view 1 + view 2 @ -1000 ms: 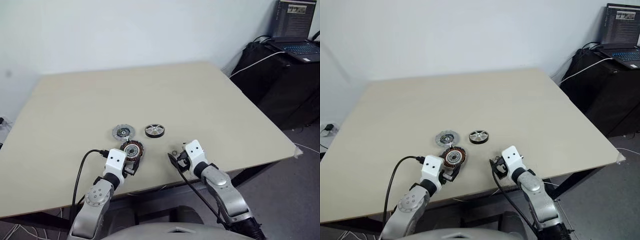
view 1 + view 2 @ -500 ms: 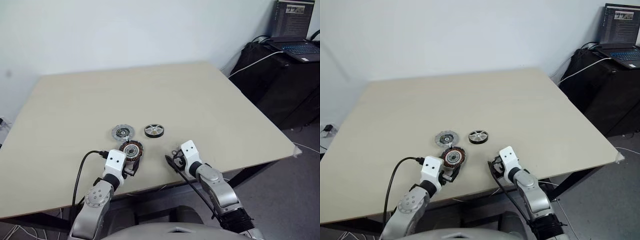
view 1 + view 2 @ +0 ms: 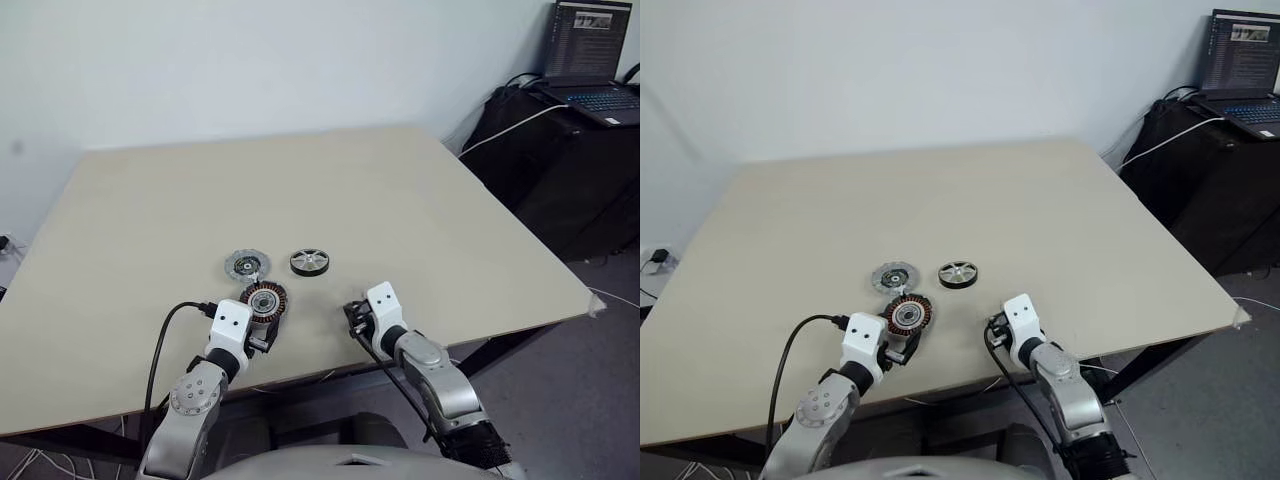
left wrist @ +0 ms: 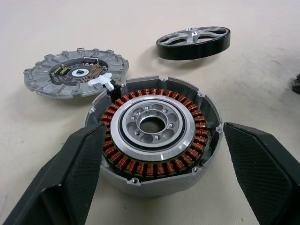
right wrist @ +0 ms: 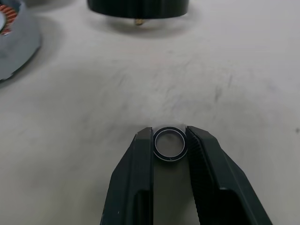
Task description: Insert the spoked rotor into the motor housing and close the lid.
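The motor housing (image 4: 154,136), a round cup with copper windings around a silver hub, sits near the table's front edge. My left gripper (image 4: 164,133) stands open with one finger on each side of it. Just beyond lie the lid (image 4: 77,75), a notched grey disc, and the spoked rotor (image 4: 193,42), a black-rimmed wheel with silver spokes (image 3: 309,262). To the right of the housing, my right gripper (image 5: 169,134) is shut on a small metal ring (image 5: 169,143), low over the table; the same gripper (image 3: 352,313) shows in the left eye view.
The beige table (image 3: 300,170) ends just behind both grippers at its front edge (image 3: 300,380). A black cable (image 3: 165,335) trails from the left wrist. Off the table at far right stands a dark stand with a laptop (image 3: 590,60).
My right gripper's fingers have closed from wide open onto the small ring. The left gripper and the three motor parts have stayed put.
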Available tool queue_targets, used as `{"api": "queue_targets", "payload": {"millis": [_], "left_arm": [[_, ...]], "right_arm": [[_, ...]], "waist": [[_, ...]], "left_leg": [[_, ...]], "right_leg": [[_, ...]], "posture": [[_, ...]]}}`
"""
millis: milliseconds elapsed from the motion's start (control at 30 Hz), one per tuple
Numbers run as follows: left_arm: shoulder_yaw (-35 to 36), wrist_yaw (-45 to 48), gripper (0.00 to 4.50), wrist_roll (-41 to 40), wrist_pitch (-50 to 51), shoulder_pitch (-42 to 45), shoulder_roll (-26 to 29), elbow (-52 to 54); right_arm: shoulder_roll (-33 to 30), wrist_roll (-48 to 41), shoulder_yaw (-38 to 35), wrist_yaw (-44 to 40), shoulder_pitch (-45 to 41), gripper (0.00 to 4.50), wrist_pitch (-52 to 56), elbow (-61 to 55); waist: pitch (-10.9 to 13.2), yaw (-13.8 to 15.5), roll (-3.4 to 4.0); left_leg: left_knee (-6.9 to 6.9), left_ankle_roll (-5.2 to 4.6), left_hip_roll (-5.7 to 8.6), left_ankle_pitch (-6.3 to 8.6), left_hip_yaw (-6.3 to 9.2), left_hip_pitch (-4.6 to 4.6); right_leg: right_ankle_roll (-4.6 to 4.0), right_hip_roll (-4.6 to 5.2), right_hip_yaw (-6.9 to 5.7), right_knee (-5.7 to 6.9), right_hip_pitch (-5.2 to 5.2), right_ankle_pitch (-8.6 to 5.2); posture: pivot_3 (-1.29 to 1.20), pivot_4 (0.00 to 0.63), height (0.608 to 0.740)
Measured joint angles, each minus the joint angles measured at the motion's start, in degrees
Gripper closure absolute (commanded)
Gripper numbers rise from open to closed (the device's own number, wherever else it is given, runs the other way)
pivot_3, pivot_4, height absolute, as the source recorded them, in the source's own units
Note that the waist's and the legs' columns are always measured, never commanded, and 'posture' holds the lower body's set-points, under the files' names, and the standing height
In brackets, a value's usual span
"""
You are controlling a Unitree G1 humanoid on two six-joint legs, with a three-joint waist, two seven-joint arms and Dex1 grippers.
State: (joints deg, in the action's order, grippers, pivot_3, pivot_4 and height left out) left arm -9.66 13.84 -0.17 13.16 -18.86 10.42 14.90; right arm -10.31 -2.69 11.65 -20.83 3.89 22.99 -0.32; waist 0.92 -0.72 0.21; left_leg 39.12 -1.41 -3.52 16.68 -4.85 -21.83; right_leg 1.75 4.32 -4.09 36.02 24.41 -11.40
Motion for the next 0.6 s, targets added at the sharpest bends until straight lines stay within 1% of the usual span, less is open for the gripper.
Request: {"api": "queue_targets", "payload": {"millis": [167, 367, 600], "left_arm": [[0.3, 0.1, 0.29, -0.1, -1.3, -0.3, 0.1, 0.0], [1.5, 0.4, 0.29, -0.8, -3.9, -1.5, 0.5, 0.0], [3.0, 0.8, 0.29, -1.0, -6.4, -4.9, 1.2, 0.0]], "right_arm": [[-1.2, 0.7, 3.8, -1.6, 0.4, 3.82, 1.5, -4.7], [0.9, 2.8, 7.3, -1.4, -7.9, 3.82, 2.6, -6.3], [3.8, 5.9, 12.3, -1.8, -16.5, 3.82, 1.8, 1.4]], "waist": [[0.1, -0.3, 0.04], [0.1, -0.5, 0.03], [0.1, -0.5, 0.00]], "left_leg": [[0.01, 0.00, -0.02, 0.00, -0.01, 0.00], [0.01, 0.00, -0.01, 0.00, 0.00, 0.01], [0.00, 0.00, 0.00, 0.00, -0.04, -0.02]], "right_leg": [[0.00, 0.00, 0.01, 0.02, 0.02, 0.00], [-0.01, -0.01, -0.01, 0.04, 0.02, 0.00], [-0.02, -0.01, 0.00, 0.02, 0.04, -0.01]], "posture": [[0.00, 0.000, 0.740], [0.00, 0.000, 0.740], [0.00, 0.000, 0.740]]}}
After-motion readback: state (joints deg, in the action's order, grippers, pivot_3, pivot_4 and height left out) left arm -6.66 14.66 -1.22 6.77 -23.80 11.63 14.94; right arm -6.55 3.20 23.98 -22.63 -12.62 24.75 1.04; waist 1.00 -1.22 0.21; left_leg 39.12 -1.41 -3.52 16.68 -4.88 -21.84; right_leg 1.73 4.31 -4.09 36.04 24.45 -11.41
